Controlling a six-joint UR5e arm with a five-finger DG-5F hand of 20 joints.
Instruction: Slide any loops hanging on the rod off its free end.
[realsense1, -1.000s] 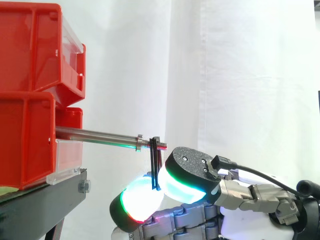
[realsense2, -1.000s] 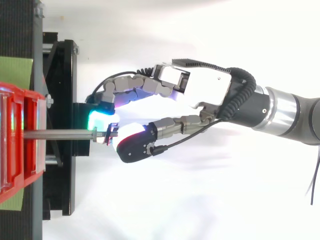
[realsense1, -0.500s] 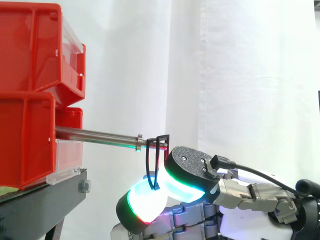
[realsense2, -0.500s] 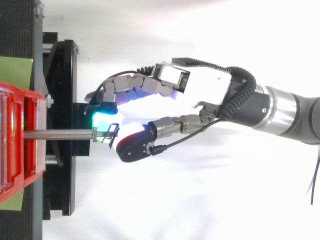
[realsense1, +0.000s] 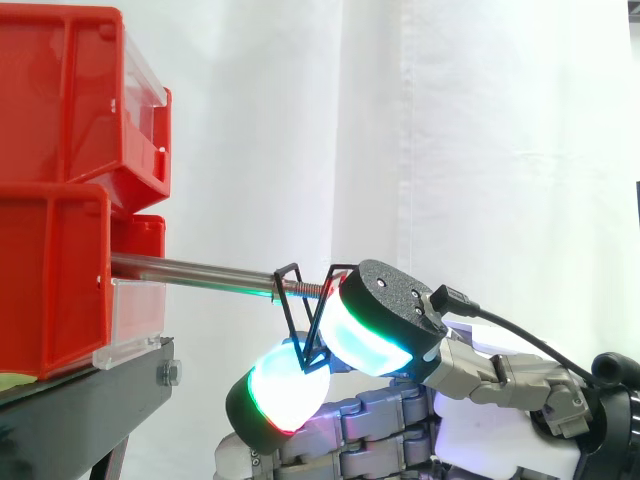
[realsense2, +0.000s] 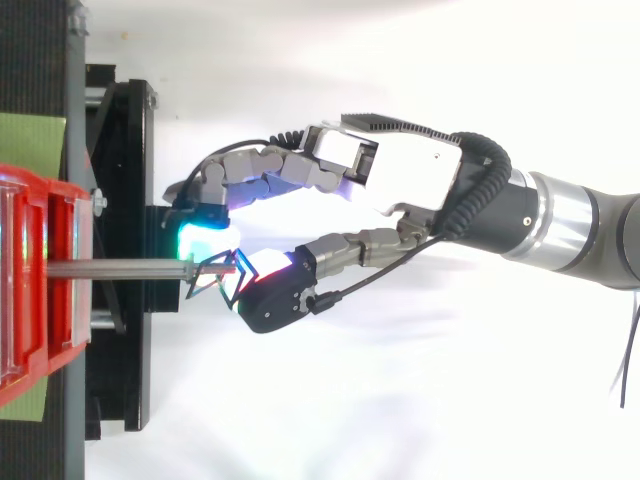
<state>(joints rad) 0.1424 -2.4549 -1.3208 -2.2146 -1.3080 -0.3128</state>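
Hand: we see the hand (realsense1: 385, 310) reaching in under the rod's free end. Its thumb pad and one finger pad are closed on the bottom of the black loop (realsense1: 290, 312), so it grips the loop.
Loop: it hangs on the rod (realsense1: 200, 270) at the free end, well out from the red bins (realsense1: 50, 280). It is spread into a wide V that narrows down to the pinch.
Change in the loop: a second ago it hung flat and narrow on the threaded tip (realsense1: 312, 290). Now we find its top opened along the rod, with one strand back at the collar and the other out beside the thumb pad.
Change in the hand: the thumb pad has risen from below the rod to the level of its tip and sits right at the free end. In the top view the fingers (realsense2: 205, 195) stay curled in beside the rod.
Meaning for the task: we judge that the loop has not come off. The pull has stretched and skewed it but not carried it outward, and its inner strand has gone the wrong way.
Risk: the thumb pad at the tip may now block the way off. We think the pinch needs to draw outward, past the free end.
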